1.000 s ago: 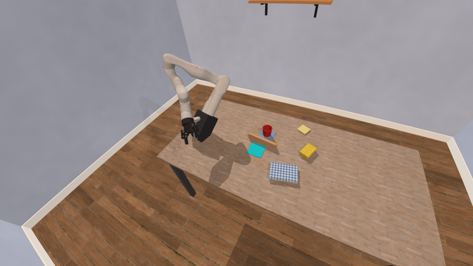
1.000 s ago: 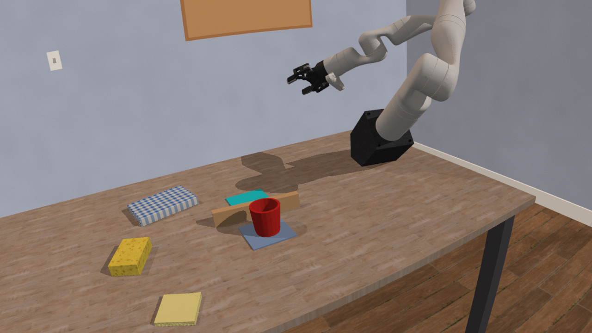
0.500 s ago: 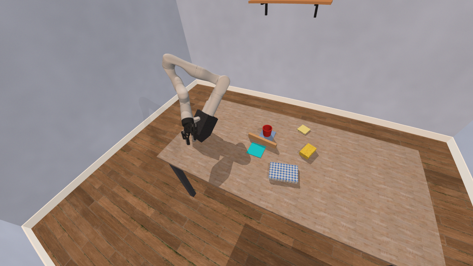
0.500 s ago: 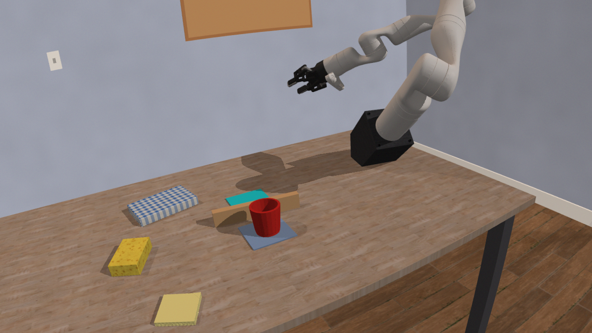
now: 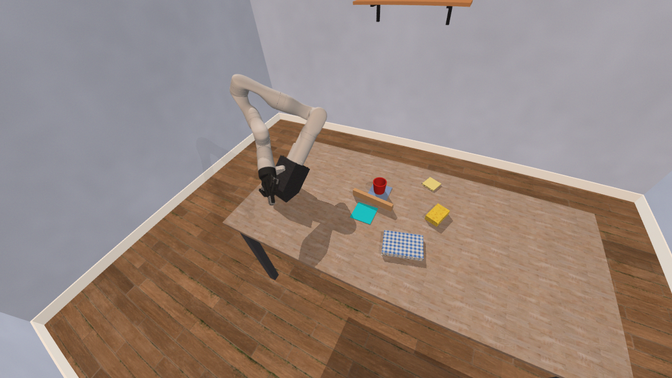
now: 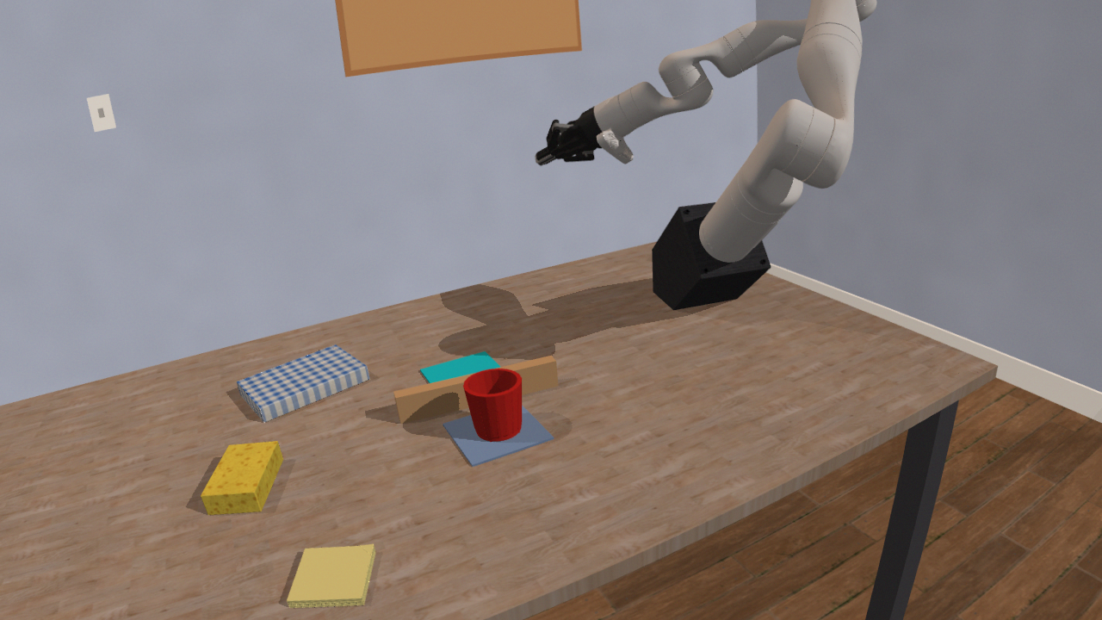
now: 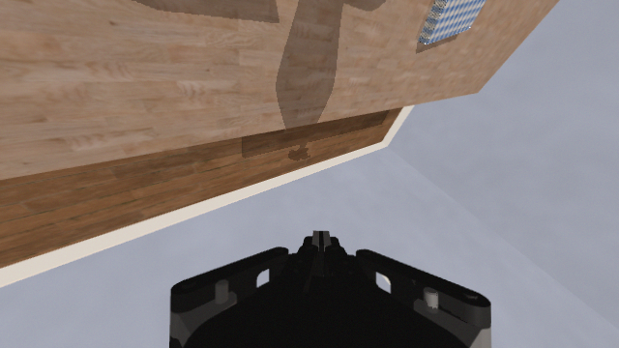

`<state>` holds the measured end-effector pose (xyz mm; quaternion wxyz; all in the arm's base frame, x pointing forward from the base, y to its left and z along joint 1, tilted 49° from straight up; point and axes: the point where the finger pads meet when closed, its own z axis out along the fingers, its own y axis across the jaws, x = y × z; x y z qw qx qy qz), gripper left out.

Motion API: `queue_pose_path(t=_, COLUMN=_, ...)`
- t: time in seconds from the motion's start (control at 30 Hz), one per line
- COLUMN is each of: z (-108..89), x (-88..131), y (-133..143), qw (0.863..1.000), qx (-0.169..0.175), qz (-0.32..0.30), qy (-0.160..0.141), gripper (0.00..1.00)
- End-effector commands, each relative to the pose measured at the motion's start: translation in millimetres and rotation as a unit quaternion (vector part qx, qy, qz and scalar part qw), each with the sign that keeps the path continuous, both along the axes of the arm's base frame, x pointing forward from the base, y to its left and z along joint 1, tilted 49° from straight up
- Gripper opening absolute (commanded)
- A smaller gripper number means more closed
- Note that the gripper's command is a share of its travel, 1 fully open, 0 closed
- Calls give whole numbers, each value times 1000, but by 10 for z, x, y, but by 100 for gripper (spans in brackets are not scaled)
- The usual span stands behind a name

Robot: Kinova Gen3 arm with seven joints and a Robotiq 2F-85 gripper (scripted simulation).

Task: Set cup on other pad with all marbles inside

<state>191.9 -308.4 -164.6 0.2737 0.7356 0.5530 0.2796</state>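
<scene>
Wooden table point(image 6: 693, 431), red cup point(image 6: 493, 404) on grey pad point(image 6: 531, 439), unlabelled

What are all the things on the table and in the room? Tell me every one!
cup: one, red, upright on the grey-blue pad
grey-blue pad: one, flat on the table under the cup
teal pad: one, flat, across the rail from the cup
rail: one, tan wood, between the two pads
checked block: one, blue and white, beyond the rail
thick sponge: one, yellow, near the checked block
thin sponge: one, pale yellow, by the table edge
table: one, wood, dark legs
board: one, orange-brown, on the wall
wall plate: one, white
arm: one, off-white, on a black base
gripper: one, black, fingers shut on nothing, high above the table
</scene>
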Motion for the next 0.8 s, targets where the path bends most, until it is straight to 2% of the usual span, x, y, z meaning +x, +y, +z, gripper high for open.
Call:
queue_pose_path(t=0.0, z=22, x=76, y=-42, qw=1000, qx=-1, qz=6, qy=4, gripper=0)
queue_pose_path(t=0.43, z=150, x=488, y=-232, qw=999, qx=24, qz=-3, qy=25, gripper=0)
queue_pose_path(t=0.77, z=168, x=542, y=-244, qw=999, qx=27, qz=-3, qy=27, gripper=0)
